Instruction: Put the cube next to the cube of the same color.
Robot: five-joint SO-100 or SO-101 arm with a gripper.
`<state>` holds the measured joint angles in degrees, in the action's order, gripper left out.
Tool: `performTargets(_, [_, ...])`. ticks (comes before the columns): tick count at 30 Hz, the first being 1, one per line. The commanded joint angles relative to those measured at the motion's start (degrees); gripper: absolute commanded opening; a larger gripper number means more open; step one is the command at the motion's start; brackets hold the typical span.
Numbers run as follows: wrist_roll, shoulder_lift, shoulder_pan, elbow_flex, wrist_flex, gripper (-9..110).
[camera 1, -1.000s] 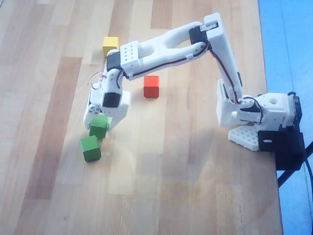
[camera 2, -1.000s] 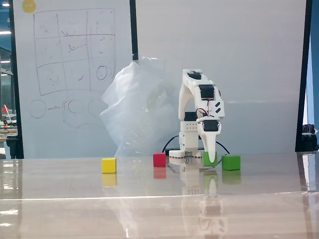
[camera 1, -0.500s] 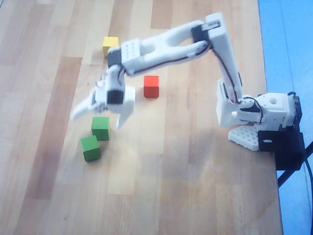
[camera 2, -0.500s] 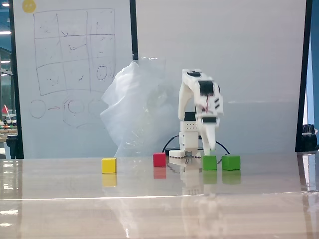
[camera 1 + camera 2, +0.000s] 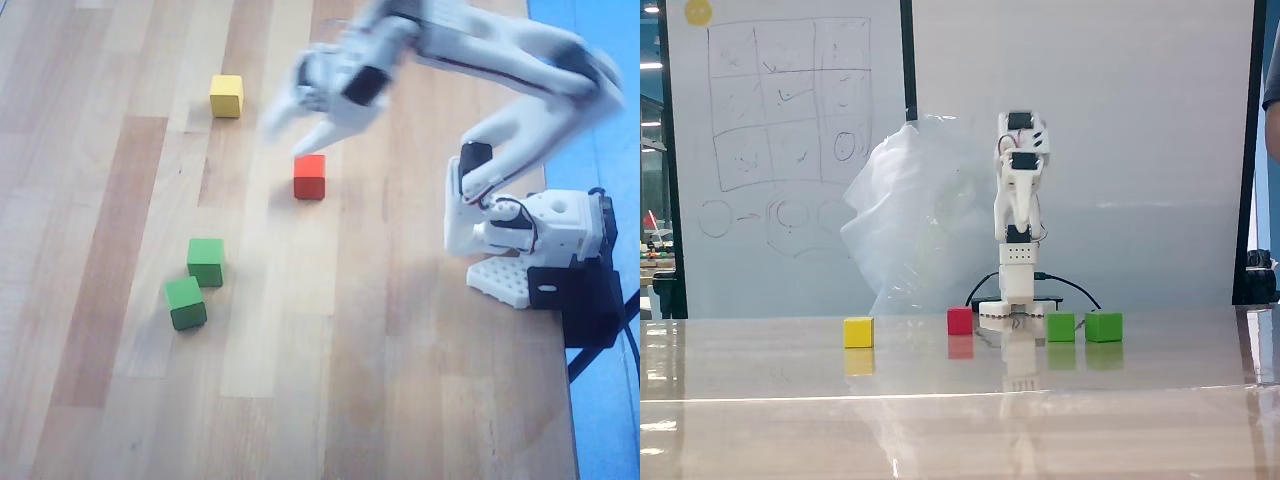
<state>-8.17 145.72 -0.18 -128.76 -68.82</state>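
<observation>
A: Two green cubes low on the bench (image 5: pixel 120 400) in the overhead view; the cube (image 5: pixel 205 261) just above and right of the cube of the same color (image 5: pixel 185 302); nearest corners almost touching, hard to say whether a thin gap remains.

B: Same in the fixed view; the cube (image 5: pixel 1061 326) just left of the cube of the same color (image 5: pixel 1103 326), a sliver of bench between, both flat on the surface.

A: End effector (image 5: pixel 295 118) high over the bench, blurred, fingers partly open, nothing between them; seen above the red cube (image 5: pixel 309 176) and right of the yellow cube (image 5: pixel 226 95) in the overhead view.

B: Placement apparently done, then; only the arm to park.

A: Risks from here?

B: Few near the green pair, well apart from the arm; more likely a clip of the red cube, left of the raised fingers in the fixed view, given a drop too low on the way to rest; a knock there could send it sliding toward the greens.

A: And the pair itself?

B: Set corner to corner, not face to face; possibly judged not quite "next to" by a strict reading; otherwise stable, no lean visible.
</observation>
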Motion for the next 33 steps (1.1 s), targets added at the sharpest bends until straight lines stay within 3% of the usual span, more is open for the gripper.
performTargets(1, [-9.8,24.6,4.1,-19.4,11.8,5])
performTargets(6, [-17.9,42.9,6.2,-40.5,12.8,1])
performTargets(12, [-14.9,49.0,5.8,-47.8,3.5,0])
performTargets(18, [-9.8,52.1,6.4,-47.9,0.1,0])
performTargets(33, [-9.6,51.9,6.4,-47.6,0.0,0])
